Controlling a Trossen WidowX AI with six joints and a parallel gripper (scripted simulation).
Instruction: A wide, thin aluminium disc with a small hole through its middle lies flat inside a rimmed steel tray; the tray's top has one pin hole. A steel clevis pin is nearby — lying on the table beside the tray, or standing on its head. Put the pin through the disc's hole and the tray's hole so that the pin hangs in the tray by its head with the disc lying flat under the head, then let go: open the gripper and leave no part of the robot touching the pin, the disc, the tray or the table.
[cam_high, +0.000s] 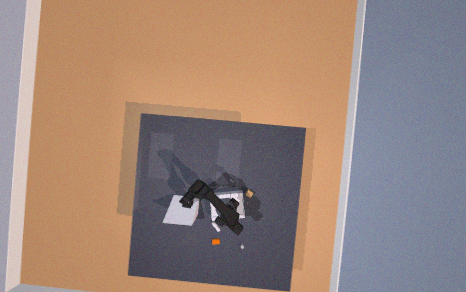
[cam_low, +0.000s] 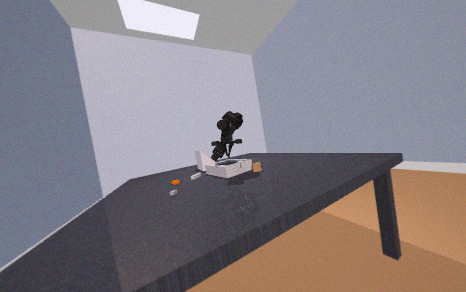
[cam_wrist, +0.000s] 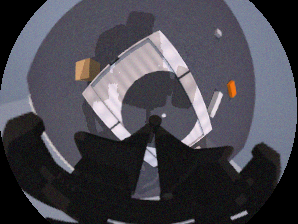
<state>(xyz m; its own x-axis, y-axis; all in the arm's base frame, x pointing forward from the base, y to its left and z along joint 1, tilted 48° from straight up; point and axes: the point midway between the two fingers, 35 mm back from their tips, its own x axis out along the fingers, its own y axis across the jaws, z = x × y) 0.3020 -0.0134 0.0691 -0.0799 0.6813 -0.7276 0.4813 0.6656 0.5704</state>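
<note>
One pin in the pincer, one disc in one tray; five extras around

Pincer (cam_high: 228, 212) (cam_low: 229, 156) (cam_wrist: 155, 121): closed on the pin (cam_wrist: 155, 119), dark round end showing at the tips, over the disc (cam_low: 227, 162) (cam_wrist: 140, 102). Contact with disc: cannot tell. Disc lies inside the tray (cam_high: 243, 212) (cam_low: 225, 172) (cam_wrist: 200, 107).

Counter (cam_high: 175, 260) (cam_low: 300, 180) (cam_wrist: 200, 30), seen from above: one tan block (cam_high: 250, 193) (cam_low: 257, 167) (cam_wrist: 86, 70) far right, just beside tray; one white bar (cam_high: 216, 227) (cam_low: 195, 176) (cam_wrist: 215, 104) near side; one orange block (cam_high: 216, 242) (cam_low: 175, 182) (cam_wrist: 232, 89) nearer; one grey piece (cam_high: 242, 247) (cam_low: 173, 192) (cam_wrist: 218, 33) near right; one white panel (cam_high: 181, 212) (cam_low: 201, 161) left. Arm (cam_high: 215, 200) (cam_low: 230, 122) blocks part of the top view.
</note>
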